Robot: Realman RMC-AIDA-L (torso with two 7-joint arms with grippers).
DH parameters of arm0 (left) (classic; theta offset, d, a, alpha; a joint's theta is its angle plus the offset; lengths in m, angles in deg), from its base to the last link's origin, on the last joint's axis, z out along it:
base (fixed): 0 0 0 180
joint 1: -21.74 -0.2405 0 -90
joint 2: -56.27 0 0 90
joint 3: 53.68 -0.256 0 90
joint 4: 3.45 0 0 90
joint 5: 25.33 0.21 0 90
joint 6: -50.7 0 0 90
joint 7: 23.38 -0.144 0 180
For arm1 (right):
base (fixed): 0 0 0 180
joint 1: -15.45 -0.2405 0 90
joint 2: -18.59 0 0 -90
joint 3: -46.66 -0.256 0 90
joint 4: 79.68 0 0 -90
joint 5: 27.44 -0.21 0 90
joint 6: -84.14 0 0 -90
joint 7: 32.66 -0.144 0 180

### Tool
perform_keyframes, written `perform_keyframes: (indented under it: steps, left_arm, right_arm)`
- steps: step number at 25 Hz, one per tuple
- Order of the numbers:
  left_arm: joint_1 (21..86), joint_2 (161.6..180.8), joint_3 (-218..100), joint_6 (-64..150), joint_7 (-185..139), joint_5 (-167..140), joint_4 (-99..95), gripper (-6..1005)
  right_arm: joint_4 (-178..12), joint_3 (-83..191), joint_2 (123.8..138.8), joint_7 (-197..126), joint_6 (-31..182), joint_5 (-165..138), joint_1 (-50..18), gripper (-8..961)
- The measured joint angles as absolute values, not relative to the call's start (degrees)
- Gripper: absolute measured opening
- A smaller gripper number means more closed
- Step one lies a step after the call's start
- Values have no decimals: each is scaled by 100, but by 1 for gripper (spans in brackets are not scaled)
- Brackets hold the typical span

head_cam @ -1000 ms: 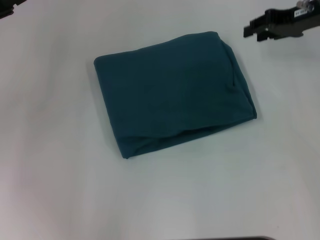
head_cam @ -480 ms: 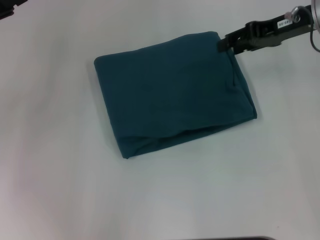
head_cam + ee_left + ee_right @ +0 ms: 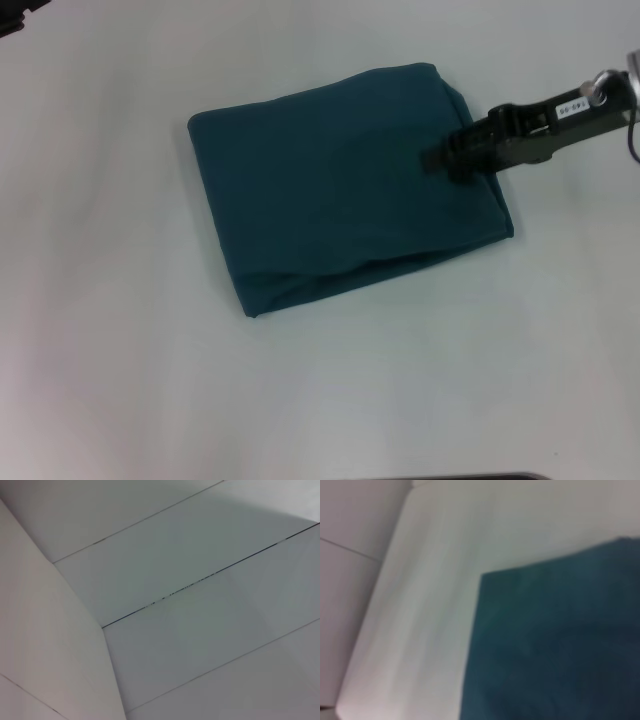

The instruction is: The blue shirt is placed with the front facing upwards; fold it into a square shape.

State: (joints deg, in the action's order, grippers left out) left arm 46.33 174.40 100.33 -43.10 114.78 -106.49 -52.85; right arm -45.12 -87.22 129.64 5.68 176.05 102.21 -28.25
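Since the shirt already lies folded into a rough square mid-counter, the right pincer over its right edge, whose fingers I cannot tell apart or together, probably means to press the bulging side flat.

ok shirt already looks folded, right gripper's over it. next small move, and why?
Probably press the right gripper down lightly and smooth the right-hand side of the blue shirt. The shirt lies as a compact, roughly square bundle on the white table, but that side bulges and a lower layer sticks out along the near edge. The left gripper is almost out of view.
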Motion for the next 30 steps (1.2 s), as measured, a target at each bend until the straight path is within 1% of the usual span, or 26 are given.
perform_keyframes:
  steps: [5,8,10,13,15,17,20,27,30]
  left_arm:
    - [4652,17440,10031,-4281,11470,-10631,-5284,921]
    - [4644,17440,10033,-4281,11471,-10630,-5284,918]
    - [4639,17440,10038,-4280,11471,-10632,-5284,916]
    - [4626,17440,10056,-4274,11471,-10631,-5284,913]
    - [4625,17440,10063,-4266,11471,-10626,-5284,911]
    - [4629,17440,10064,-4263,11471,-10626,-5284,909]
    - [4635,17437,10071,-4262,11470,-10628,-5284,906]
    - [4614,17431,10080,-4263,11469,-10646,-5284,899]
    - [4612,17431,10086,-4263,11469,-10661,-5284,896]
  right_arm:
    - [-4734,-8681,13079,504,17107,10341,-2828,641]
    - [-4734,-8673,13108,334,17074,10687,-2877,642]
    - [-4634,-8671,13091,138,17188,10997,-2902,642]
    - [-4416,-8669,13018,-158,17445,11380,-2890,642]
    - [-4225,-8669,12961,-282,17677,11497,-2849,643]
    - [-3874,-8680,12870,-437,18023,11576,-2781,643]
    - [-3627,-8749,12834,-511,18141,11573,-2726,643]
    - [-3579,-8999,12841,-307,18204,10940,-2693,644]
    - [-3753,-9004,12897,-228,18074,10833,-2729,645]
